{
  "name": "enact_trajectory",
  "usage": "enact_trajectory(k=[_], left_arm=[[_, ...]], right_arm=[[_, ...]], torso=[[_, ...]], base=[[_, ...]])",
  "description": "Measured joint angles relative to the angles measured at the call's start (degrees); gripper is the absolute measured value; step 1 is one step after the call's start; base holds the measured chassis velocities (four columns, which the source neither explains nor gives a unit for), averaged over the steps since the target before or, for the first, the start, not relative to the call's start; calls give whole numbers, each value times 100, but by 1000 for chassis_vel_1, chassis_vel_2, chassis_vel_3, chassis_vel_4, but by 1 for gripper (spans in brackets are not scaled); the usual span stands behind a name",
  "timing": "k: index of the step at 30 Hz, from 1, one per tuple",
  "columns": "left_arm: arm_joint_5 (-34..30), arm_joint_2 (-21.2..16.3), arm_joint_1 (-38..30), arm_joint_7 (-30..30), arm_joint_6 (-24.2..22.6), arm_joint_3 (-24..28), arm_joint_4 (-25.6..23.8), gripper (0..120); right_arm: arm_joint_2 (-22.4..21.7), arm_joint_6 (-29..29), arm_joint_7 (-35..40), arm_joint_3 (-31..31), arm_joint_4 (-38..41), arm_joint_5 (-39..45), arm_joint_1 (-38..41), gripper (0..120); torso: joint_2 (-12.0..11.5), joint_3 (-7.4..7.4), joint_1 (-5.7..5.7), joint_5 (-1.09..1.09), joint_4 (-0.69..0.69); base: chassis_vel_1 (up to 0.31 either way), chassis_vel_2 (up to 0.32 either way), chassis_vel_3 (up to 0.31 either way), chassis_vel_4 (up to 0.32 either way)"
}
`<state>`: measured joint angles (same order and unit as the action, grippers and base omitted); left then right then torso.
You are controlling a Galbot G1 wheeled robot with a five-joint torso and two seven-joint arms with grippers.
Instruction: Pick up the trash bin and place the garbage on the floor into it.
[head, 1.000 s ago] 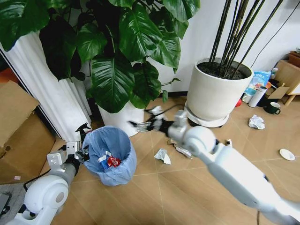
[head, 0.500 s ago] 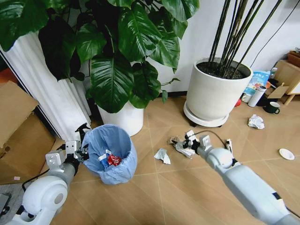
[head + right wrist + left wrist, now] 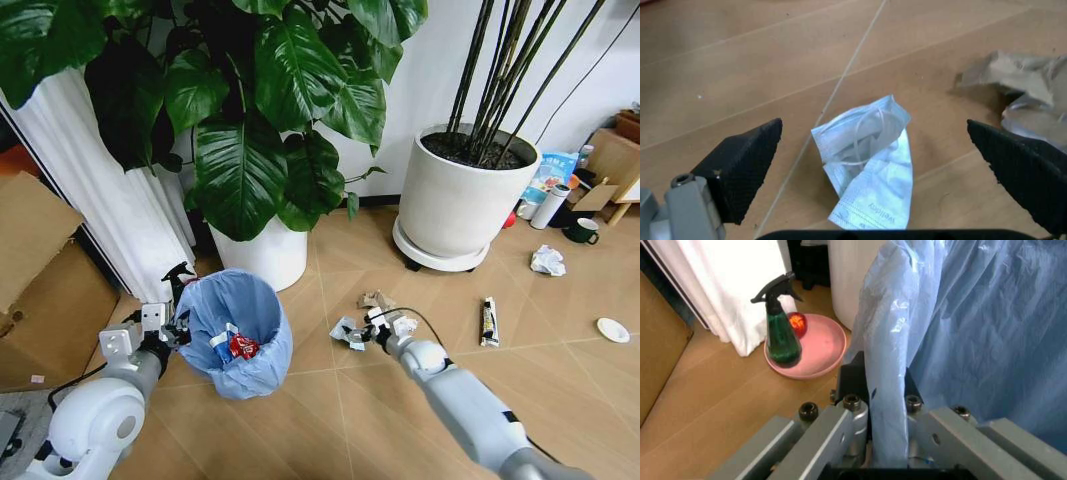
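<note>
The trash bin [image 3: 238, 330], lined with a light blue bag [image 3: 973, 330], stands on the floor [image 3: 330, 420] with a crushed red can [image 3: 243, 346] inside. My left gripper [image 3: 172, 330] [image 3: 880, 395] is shut on its rim and bag. My right gripper [image 3: 360, 335] [image 3: 873, 125] hangs open low over a crumpled white-blue face mask, one finger on either side of it. More garbage lies around: a brownish wad [image 3: 377, 300] [image 3: 1020, 80], a squeezed tube [image 3: 488, 322], a white paper wad [image 3: 547, 260] and a small white disc [image 3: 612, 329].
Two big white plant pots [image 3: 262, 250] [image 3: 462, 200] stand behind the litter. A white curtain [image 3: 100, 190] and cardboard boxes [image 3: 45, 280] lie to the left. A green spray bottle [image 3: 781, 340] stands in a pink dish [image 3: 820, 347] by the bin. A dark mug [image 3: 582, 231] and white bottle [image 3: 551, 205] sit far right.
My right arm has swung away from the bin, dropped toward the floor and come in over the white-blue face mask. The left gripper and bin have stayed put.
</note>
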<state>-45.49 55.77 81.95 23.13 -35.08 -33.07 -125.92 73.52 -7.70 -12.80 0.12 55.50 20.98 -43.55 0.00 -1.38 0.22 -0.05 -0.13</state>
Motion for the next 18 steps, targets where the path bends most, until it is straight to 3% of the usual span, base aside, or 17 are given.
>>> enact_trajectory(k=[18], left_arm=[[-8, -30, 17, -2, 20, -27, -38, 0]], right_arm=[[364, 188, -193, 251, -899, -484, 147, 97]], torso=[[0, 0, 0, 1, 0]], base=[[0, 0, 0, 0]])
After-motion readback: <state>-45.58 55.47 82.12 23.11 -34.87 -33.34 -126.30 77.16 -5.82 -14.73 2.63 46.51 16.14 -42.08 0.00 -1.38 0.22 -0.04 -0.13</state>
